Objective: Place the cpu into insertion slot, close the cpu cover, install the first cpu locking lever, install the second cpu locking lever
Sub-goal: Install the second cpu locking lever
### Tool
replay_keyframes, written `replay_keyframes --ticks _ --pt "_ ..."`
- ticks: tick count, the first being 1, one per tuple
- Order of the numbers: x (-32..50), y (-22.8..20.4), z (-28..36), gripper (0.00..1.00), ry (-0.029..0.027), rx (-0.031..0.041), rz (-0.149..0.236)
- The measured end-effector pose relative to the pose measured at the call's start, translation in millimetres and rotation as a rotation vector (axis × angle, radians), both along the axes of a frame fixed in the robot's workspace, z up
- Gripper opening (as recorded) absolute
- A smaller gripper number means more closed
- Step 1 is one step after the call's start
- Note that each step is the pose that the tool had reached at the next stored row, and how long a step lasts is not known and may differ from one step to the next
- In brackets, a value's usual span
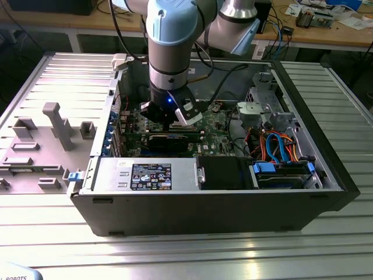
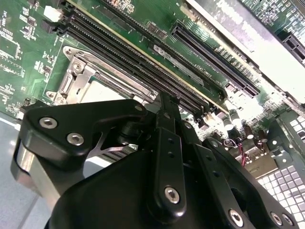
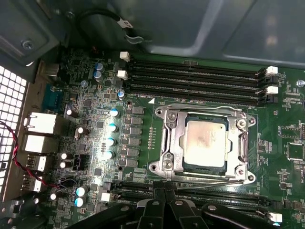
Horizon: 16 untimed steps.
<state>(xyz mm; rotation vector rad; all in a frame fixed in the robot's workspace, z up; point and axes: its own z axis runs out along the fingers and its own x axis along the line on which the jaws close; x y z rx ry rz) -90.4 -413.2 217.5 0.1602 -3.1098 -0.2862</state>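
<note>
in the first wrist view the small square cpu with silver-grey metal top (image 3: pixel 205 143) sits in the shiny-rimmed insertion slot (image 3: pixel 164 143) just ahead of the jaws, with the thin silver cpu cover (image 3: pixel 202 113) lying down around it, so the chip is framed. the black gripper (image 3: pixel 164 193) holds nothing and its jaws are pressed together at the near edge, i think to work one thin steel locking lever (image 3: pixel 209 180).

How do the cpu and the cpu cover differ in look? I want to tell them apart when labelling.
The cpu is a solid, dull silver-grey square; the cpu cover is a shiny frame with a cut-out centre. The cpu sits in the middle; the cpu cover runs around it. Both are square, metal, and lie flat on the green motherboard.
</note>
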Motion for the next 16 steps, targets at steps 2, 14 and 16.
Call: replay_keyframes --ticks 2,14,16 --pt "0.0 0.1 -0.7 0.11 -0.0001 0.004 0.0" --pt "0.0 0.0 -1.2 0.11 0.0 0.0081 0.0" --pt "0.0 0.0 -1.3 0.11 0.0 0.0082 0.0"
